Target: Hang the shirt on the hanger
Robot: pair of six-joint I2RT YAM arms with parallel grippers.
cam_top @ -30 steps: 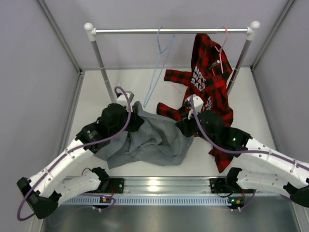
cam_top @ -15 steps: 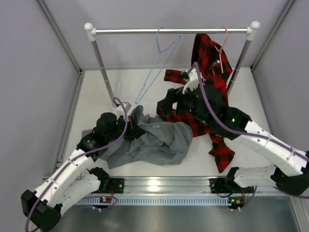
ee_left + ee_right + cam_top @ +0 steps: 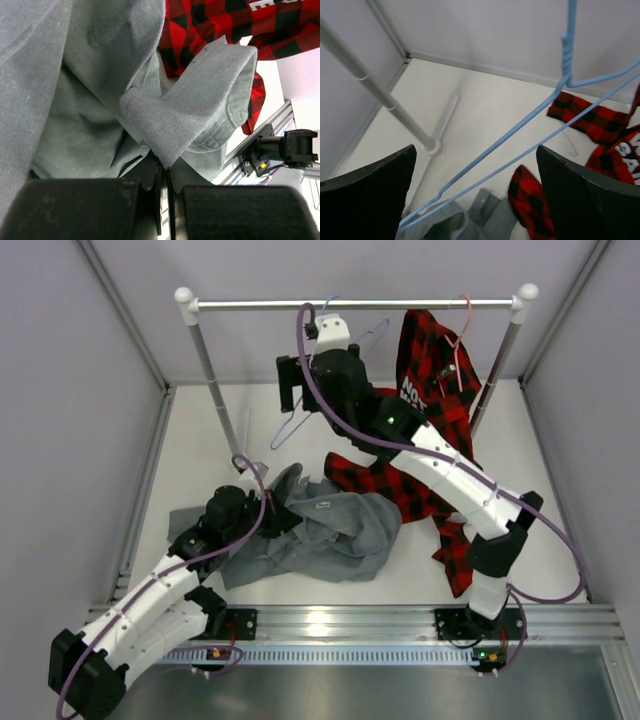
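Note:
The grey shirt (image 3: 335, 530) lies crumpled on the table in front of the rack. My left gripper (image 3: 272, 512) is shut on a folded edge of the shirt (image 3: 195, 100), the fabric pinched at the fingertips of the left gripper (image 3: 165, 167). The light-blue hanger (image 3: 288, 428) hangs by its hook from the rail and is tilted to the left. My right gripper (image 3: 292, 390) is raised beside it. In the right wrist view the hanger (image 3: 520, 127) runs as two wires between the wide-open fingers of the right gripper (image 3: 477, 187), touching neither.
A red-and-black plaid shirt (image 3: 430, 405) hangs from a pink hanger (image 3: 463, 312) at the right of the rail (image 3: 420, 304) and spills onto the table. The rack's left post (image 3: 210, 370) stands close to the right gripper. Grey walls enclose three sides.
My right arm rose from the shirt on the table, swung back to the blue hanger, and its jaws opened wide. The hanger swung left. My left gripper kept its hold and shifted slightly.

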